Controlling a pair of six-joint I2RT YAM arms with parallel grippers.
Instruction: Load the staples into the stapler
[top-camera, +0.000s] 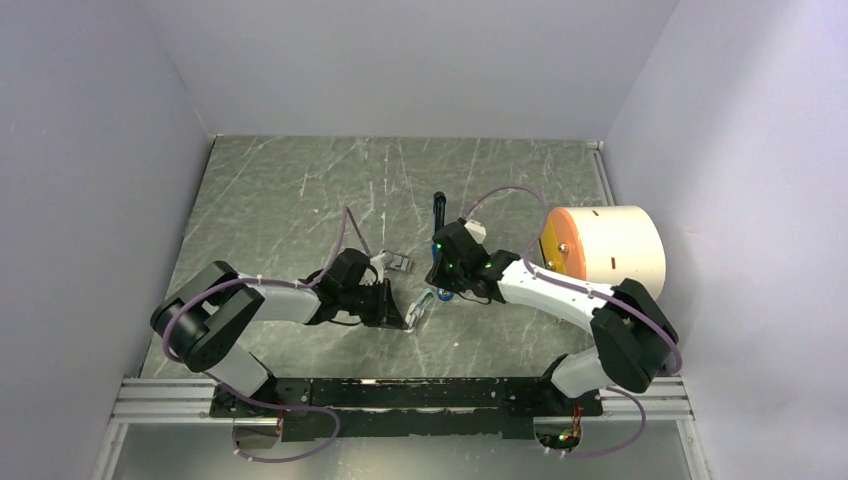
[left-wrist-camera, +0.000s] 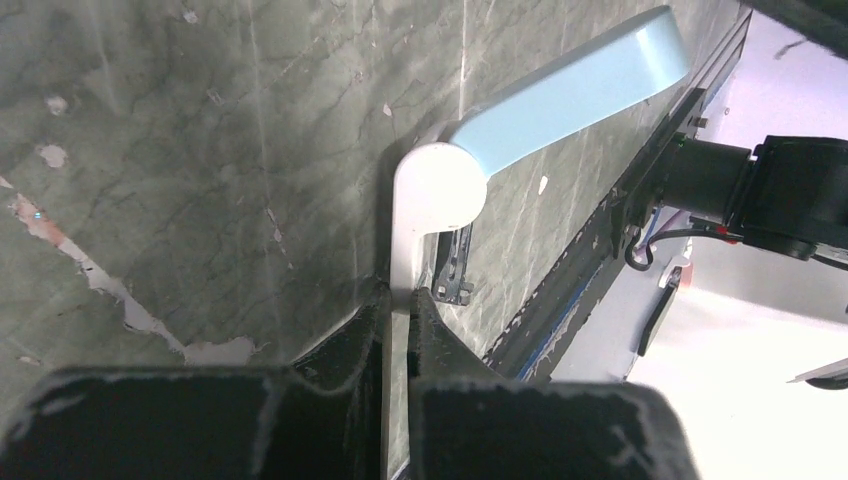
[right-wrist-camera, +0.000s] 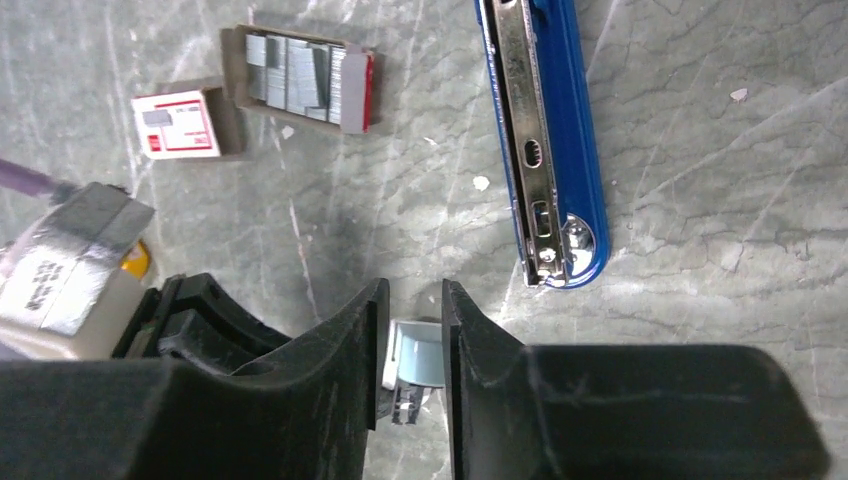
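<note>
Closest in, my left gripper (left-wrist-camera: 400, 300) is clenched on the white arm of a pale blue-and-white hinged piece (left-wrist-camera: 560, 95). My right gripper (right-wrist-camera: 413, 300) is opening near its pale blue end. I can't tell what that piece is.

That's my first worry: only my left arm is locked on one hinged thing. If that arm pulls askew, I'd expect the piece to fold at the joint or twist out of a pinch. My right gripper is free for the staples. When my left one lets go, the loose end could swing down, and the stapler is right there.

The stapler (right-wrist-camera: 548, 140) lies flat on the table (right-wrist-camera: 700, 300) just beside my right fingertips, metal rail up. It runs away from me and nothing pins it, so a knock would likely skid it.

Farther out on the other side, the staples (right-wrist-camera: 290, 75) sit as strips in their grey tray (right-wrist-camera: 232, 65), with the red-and-white box (right-wrist-camera: 178, 122) just beside it. They're well apart from the stapler and from both grippers. They look thin, and a crooked pinch could snap a strip or shove the tray.
</note>
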